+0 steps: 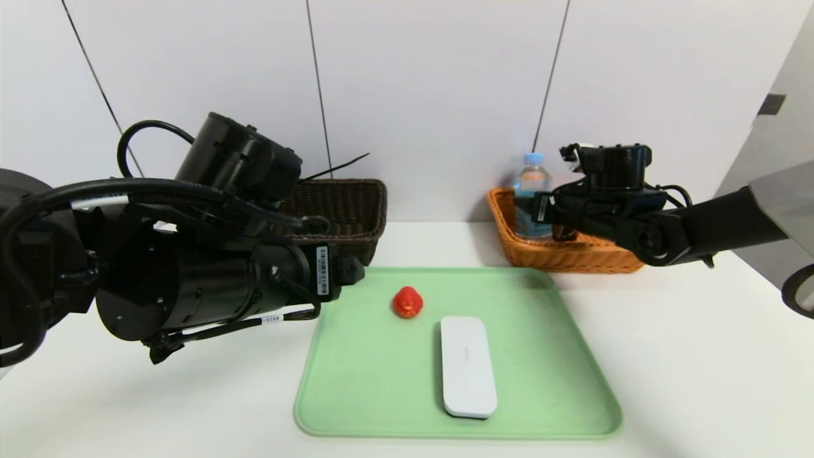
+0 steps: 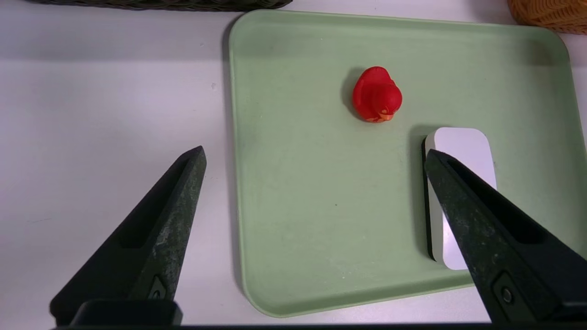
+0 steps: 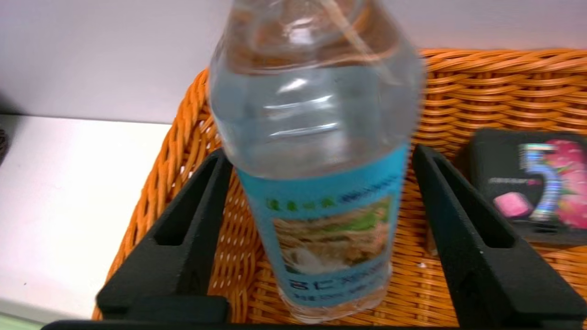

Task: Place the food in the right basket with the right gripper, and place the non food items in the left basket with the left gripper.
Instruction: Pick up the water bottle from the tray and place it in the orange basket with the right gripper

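The clear water bottle (image 1: pixel 531 191) (image 3: pixel 316 183) stands upright inside the orange right basket (image 1: pixel 572 257) (image 3: pixel 504 82). My right gripper (image 3: pixel 319 153) is open around its blue label, a gap showing beside one finger. The black box marked "5" (image 3: pixel 532 183) lies in the same basket. On the green tray, the red duck (image 1: pixel 407 302) (image 2: pixel 377 95) and the white case (image 1: pixel 467 366) (image 2: pixel 463 151) lie free. My left gripper (image 2: pixel 315 153) hangs open and empty above the tray's left part. The dark left basket (image 1: pixel 343 210) stands behind my left arm.
The green tray (image 1: pixel 547 356) (image 2: pixel 298 206) lies in the middle of the white table, the two baskets behind it against the wall. My bulky left arm (image 1: pixel 210 280) covers much of the table's left side.
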Tool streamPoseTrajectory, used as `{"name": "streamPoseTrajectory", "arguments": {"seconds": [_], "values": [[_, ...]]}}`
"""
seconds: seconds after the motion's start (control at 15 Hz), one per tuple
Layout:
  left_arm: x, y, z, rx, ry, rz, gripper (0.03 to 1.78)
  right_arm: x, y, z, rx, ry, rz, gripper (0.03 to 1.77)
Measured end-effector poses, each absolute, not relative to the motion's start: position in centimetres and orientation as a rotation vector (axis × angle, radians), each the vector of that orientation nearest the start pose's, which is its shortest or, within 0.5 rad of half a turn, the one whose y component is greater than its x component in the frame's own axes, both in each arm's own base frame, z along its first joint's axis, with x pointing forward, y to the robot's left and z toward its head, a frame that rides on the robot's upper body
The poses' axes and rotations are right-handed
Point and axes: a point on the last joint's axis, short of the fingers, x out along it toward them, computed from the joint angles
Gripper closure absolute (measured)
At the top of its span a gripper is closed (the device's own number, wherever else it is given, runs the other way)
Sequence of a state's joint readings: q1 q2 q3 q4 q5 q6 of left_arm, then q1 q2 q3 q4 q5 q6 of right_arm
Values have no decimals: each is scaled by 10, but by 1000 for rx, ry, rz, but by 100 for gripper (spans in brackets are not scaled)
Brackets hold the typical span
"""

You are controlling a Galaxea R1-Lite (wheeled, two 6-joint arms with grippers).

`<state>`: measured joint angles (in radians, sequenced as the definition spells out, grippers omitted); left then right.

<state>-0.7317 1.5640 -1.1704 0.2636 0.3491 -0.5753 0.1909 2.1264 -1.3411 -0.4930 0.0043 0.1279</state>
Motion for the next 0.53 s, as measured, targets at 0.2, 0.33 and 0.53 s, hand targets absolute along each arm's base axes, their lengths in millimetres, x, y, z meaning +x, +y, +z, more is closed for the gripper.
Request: {"name": "streamPoseTrajectory", "arguments": {"seconds": [0.2,0.33,0.53], "values": [[207,-172,244,-202,634,-193,12,413,85,186,96,240,161,31],[209,-171,251,-206,612,-196,12,397,85,217,97,200,167,26],[213,-174,271,-236,568,-213,12,361,80,265,98,197,174,21]]}}
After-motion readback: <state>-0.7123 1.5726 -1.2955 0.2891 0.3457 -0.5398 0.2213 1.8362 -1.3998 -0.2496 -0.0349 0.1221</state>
